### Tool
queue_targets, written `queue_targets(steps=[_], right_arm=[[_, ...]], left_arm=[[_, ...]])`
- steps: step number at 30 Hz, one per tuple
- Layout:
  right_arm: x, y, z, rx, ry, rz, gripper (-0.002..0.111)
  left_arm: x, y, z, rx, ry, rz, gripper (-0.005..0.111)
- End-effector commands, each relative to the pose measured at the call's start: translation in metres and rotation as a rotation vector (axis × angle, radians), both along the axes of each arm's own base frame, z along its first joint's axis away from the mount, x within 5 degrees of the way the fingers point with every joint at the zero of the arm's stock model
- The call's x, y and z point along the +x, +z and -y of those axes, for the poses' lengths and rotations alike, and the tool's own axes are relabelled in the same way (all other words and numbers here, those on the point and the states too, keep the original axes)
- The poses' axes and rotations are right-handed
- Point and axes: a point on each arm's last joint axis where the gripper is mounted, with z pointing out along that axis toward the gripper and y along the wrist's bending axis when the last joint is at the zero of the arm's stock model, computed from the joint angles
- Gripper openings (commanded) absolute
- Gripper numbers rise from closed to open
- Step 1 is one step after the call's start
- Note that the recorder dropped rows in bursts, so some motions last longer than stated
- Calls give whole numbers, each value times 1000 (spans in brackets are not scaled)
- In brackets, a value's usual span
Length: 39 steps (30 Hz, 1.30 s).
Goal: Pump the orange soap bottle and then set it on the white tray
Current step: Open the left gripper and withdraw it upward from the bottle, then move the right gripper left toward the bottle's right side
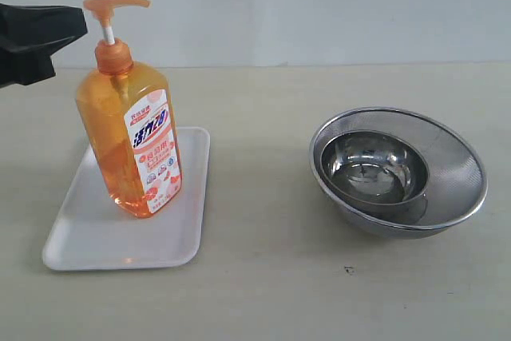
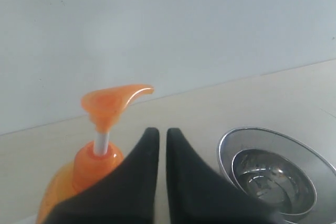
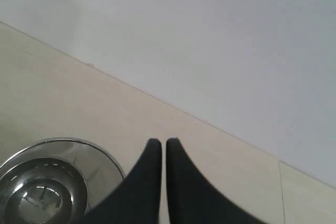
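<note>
Below the left hand [image 2: 163, 134], the worktop [image 1: 263, 293] carries the white tray [image 1: 80, 245]. The orange soap bottle [image 1: 132, 149] stands upright on the tray, so the placing looks met. Nested steel bowls [image 1: 399, 169] sit well beyond that hand's tips. The pump head [image 1: 116, 5], its stem raised, is level with the clenched, empty left hand and just beside it. The right hand [image 3: 163, 142] is clenched on nothing too. Pumping seems the step in hand. Next, the left hand should go over the pump head and press straight down without tipping the bottle.
</note>
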Motion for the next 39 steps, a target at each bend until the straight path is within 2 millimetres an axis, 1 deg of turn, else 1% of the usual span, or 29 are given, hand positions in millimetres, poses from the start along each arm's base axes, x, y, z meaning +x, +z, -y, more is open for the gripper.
queue_targets(steps=[1, 6, 9, 15, 18, 22, 26, 32, 36, 39], right_arm=[[0, -1, 1, 2, -5, 1, 0], [0, -1, -1, 21, 2, 2, 0], [6, -4, -4, 48, 15, -13, 0], [36, -24, -18, 43, 68, -51, 0], [55, -37, -27, 34, 104, -91, 0], [81, -52, -40, 46, 172, -99, 0], [101, -67, -53, 67, 247, -108, 0], [124, -93, -70, 90, 351, -159, 0], [137, -106, -78, 86, 401, -168, 0], [145, -111, -84, 95, 441, -185, 0]], left_arm=[[0, 3, -1, -21, 14, 3, 5], [0, 3, -1, -21, 14, 3, 5], [0, 2, -2, -16, 25, -3, 5], [2, -1, -7, 11, 76, -30, 5], [3, -2, -7, 16, 86, -36, 5], [5, -6, -14, 52, 156, -74, 5], [5, -7, -14, 94, 147, -56, 5], [5, -7, -14, 104, 144, -52, 5], [5, -9, -16, 120, 176, -69, 5], [6, -11, -20, 142, 217, -92, 5]])
